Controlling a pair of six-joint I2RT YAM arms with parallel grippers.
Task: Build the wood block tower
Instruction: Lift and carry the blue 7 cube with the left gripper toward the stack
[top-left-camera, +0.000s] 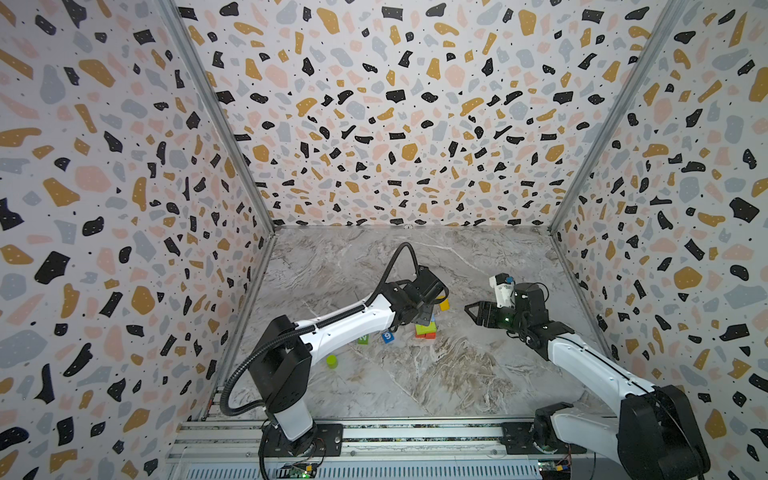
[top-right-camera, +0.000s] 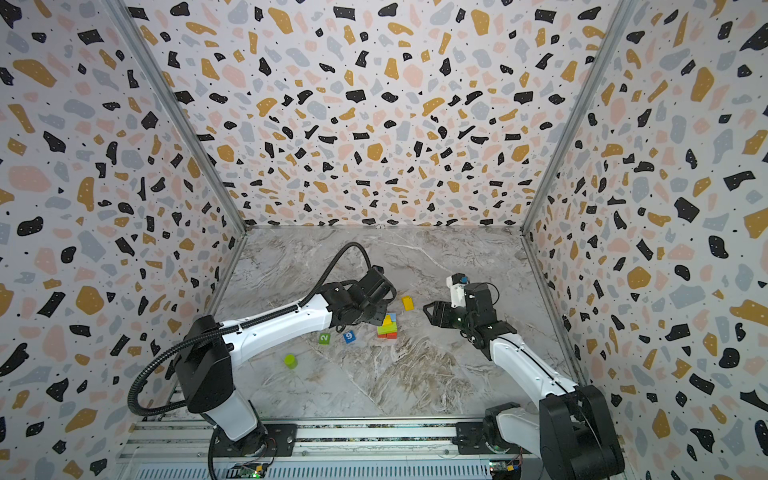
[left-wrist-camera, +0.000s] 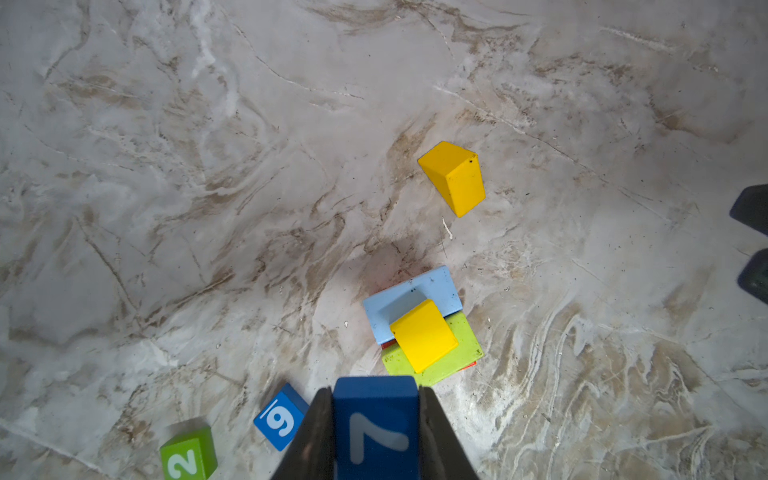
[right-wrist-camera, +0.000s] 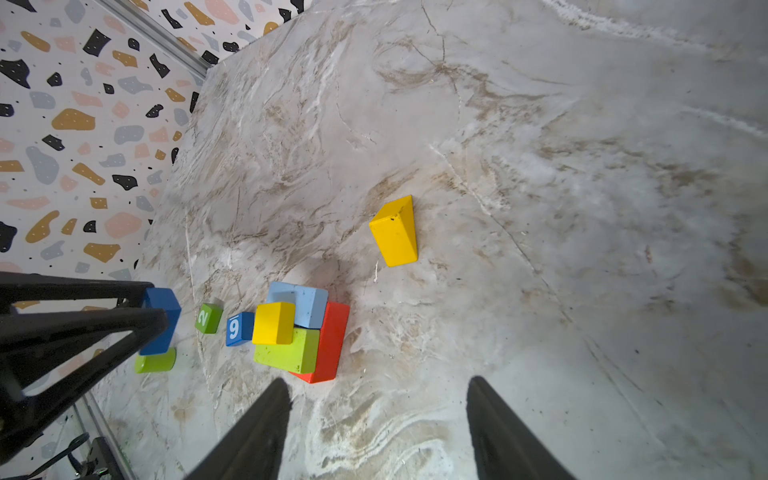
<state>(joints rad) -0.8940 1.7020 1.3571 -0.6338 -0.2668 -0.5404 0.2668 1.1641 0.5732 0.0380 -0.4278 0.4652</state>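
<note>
The wood block tower (top-left-camera: 426, 330) (top-right-camera: 387, 328) stands mid-table: a red brick (right-wrist-camera: 332, 340) at the base, a lime slab (left-wrist-camera: 457, 361) and a light blue slab (left-wrist-camera: 409, 291) side by side on it, and a yellow cube (left-wrist-camera: 424, 334) on top. My left gripper (left-wrist-camera: 375, 390) (right-wrist-camera: 160, 320) is shut on a dark blue cube marked 7 (left-wrist-camera: 376, 415), raised just left of the tower. My right gripper (right-wrist-camera: 379, 384) (top-left-camera: 467, 309) hangs open and empty to the right of the tower.
A loose yellow block (top-left-camera: 444, 305) (left-wrist-camera: 455, 178) lies behind the tower. A blue cube marked 9 (top-right-camera: 349, 336), a green cube marked 2 (top-right-camera: 324, 338) and a lime cylinder (top-right-camera: 290, 360) lie left of it. Patterned walls enclose the marble table (top-left-camera: 478, 374).
</note>
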